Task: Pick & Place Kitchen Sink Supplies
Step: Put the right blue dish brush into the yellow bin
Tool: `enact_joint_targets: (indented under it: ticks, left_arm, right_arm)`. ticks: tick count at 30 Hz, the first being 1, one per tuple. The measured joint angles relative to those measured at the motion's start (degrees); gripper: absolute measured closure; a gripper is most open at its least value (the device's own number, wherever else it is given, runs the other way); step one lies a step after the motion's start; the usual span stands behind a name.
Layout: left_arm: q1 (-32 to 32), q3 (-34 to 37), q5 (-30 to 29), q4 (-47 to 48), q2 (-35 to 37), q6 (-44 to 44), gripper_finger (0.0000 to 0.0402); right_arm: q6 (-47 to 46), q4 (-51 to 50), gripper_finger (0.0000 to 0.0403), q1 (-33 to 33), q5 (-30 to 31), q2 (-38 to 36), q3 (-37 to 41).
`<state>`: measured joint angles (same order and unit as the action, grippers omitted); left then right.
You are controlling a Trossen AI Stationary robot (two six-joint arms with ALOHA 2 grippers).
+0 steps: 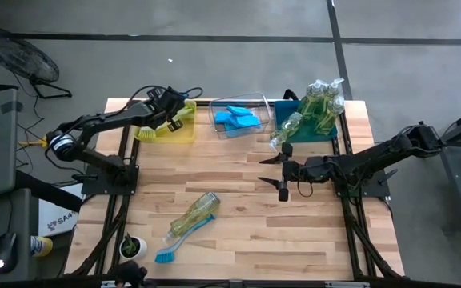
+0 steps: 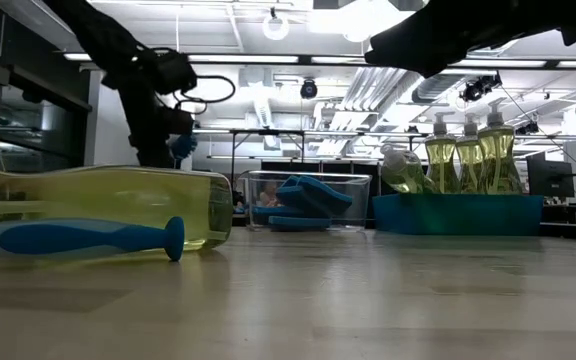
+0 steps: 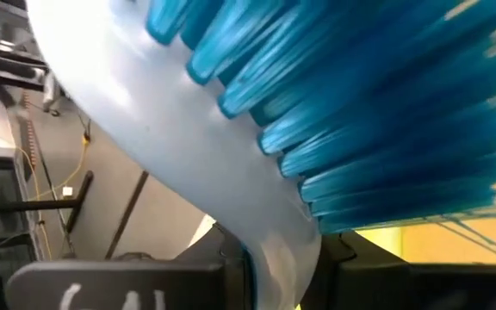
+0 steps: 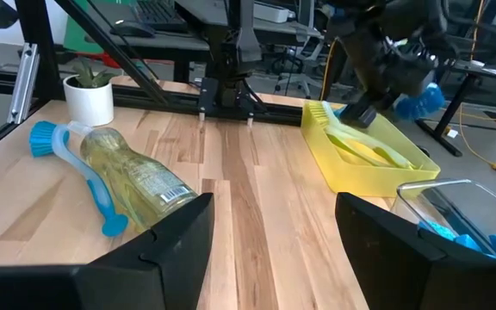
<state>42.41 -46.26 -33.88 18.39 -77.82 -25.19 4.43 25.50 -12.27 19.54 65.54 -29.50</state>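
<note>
Gripping a blue dish brush (image 3: 334, 112) by its pale handle, the left pincer (image 1: 169, 108) hovers over the yellow bin (image 1: 184, 133) at the far left of the tabletop (image 1: 246, 216), the bristle head filling the left wrist view and showing as a blue tuft beside the pincer in the right wrist view. Yellow-green brushes (image 4: 360, 146) lie inside that bin. Next to it, the clear bin (image 1: 256, 99) holds light-blue sponges (image 1: 237, 118), and the teal bin (image 1: 331, 134) beyond carries upright soap bottles (image 1: 324, 102), with another bottle (image 1: 287, 128) leaning at its near corner. The right pincer (image 1: 282, 171) waits with fingers spread wide above the tabletop just in front of the teal bin, holding nothing. Nearer the front edge, a soap bottle (image 1: 193, 214) lies on its side, touching a second blue brush (image 1: 174, 244) whose head points toward the small potted plant (image 1: 132, 246) at the front left corner.
</note>
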Motion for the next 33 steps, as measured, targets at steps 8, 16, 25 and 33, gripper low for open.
enact_joint_targets:
  ticks: [8, 16, 25, 33]
  left_arm:
    - [-0.02, 0.00, -0.86, 0.26, -2.89, 0.00, 0.0328]
    - [-0.04, 0.00, 1.02, 1.07, -2.91, 0.46, 0.0327]
    - [-0.04, 0.00, 2.96, 4.74, -2.91, 1.92, 0.0326]
    - [-0.04, 0.00, 2.96, 7.52, -2.91, 2.98, 0.0284]
  right_arm:
    - [-0.06, 0.01, 0.0166, 0.00, 0.25, 0.00, 0.00]
    - [-0.13, 0.00, 0.0166, 0.00, 0.26, 0.00, 0.00]
    - [-0.13, 0.00, 0.0166, 0.00, 0.25, 0.00, 0.00]
    - [-0.13, 0.00, 0.0166, 0.00, 0.24, 0.01, 0.00]
